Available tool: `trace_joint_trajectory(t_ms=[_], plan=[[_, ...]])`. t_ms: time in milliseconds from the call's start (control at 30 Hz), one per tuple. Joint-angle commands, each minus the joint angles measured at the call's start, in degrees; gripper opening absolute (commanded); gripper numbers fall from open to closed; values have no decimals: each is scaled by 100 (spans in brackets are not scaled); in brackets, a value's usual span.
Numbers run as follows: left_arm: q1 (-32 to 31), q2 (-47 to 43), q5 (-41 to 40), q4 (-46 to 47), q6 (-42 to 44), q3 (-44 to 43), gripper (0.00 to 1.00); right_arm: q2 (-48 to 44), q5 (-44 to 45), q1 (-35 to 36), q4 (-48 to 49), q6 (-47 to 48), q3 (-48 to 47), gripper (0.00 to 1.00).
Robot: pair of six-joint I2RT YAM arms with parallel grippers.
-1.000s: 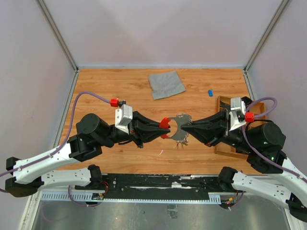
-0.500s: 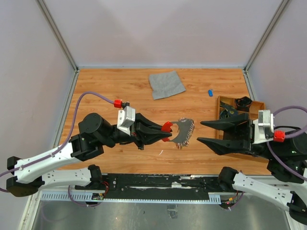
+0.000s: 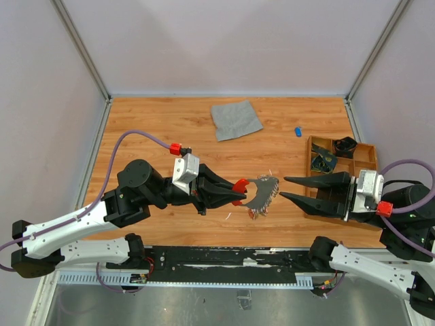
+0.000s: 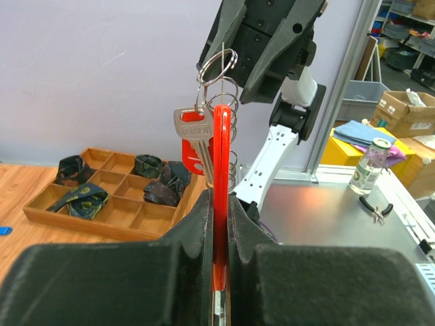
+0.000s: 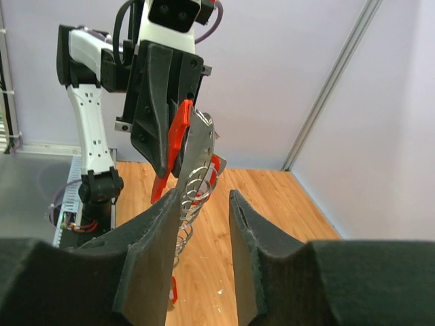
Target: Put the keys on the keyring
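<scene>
**Red keyring (image 3: 239, 185) clamped in left hand (image 3: 238, 193)**

It is held above the wooden bench (image 3: 156, 129). The keys (image 3: 262, 192) dangle off it toward the right hand (image 3: 283, 188), whose fingers stand apart just beside the keys.

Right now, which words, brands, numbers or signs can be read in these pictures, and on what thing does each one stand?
No text reads clearly in any view.
Silver key beside the red keyring, left wrist view: a stamped mark on its head, too blurred to read.
Bottle near the right edge, same view: a label, too small to read.
</scene>
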State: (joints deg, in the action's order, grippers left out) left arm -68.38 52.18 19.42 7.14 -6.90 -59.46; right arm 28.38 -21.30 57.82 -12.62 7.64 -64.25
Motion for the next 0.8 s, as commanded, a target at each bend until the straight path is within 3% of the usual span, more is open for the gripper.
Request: trace_joint_trajectory(t_ms=[0, 767], plan=[[9, -50, 97, 261, -19, -254, 1, -83, 140, -34, -249, 419, 60, 37], [9, -50, 0, 280, 2, -232, 1, 41, 169, -34, 49, 303, 134, 36]])
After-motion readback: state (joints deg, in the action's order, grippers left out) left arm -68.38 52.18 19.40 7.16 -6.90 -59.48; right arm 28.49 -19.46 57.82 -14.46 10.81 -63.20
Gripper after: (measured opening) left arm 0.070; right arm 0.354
